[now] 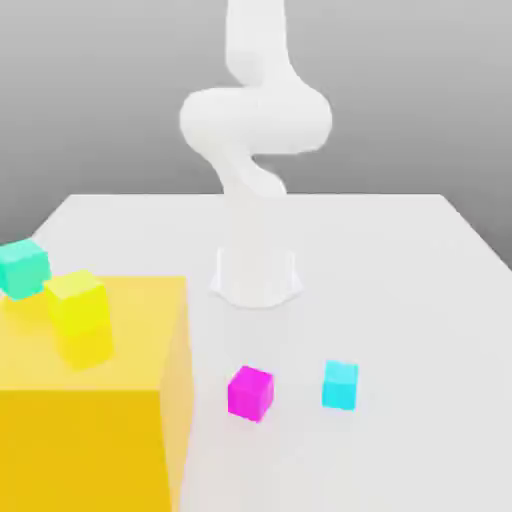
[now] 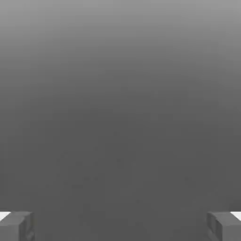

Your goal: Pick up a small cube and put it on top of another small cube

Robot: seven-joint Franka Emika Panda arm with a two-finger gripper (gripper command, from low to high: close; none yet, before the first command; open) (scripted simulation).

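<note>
Claw point(image 2: 120, 226) wide open, empty; pink cube point(image 1: 250, 392) and cyan cube point(image 1: 340, 385) sit apart on the bench point(image 1: 400, 260), probably awaiting pickup.

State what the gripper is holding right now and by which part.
Nothing is held. In the hand view the gripper stands wide open with only bare grey between its fingertips. The magenta cube and the cyan cube sit apart on the table.
</note>
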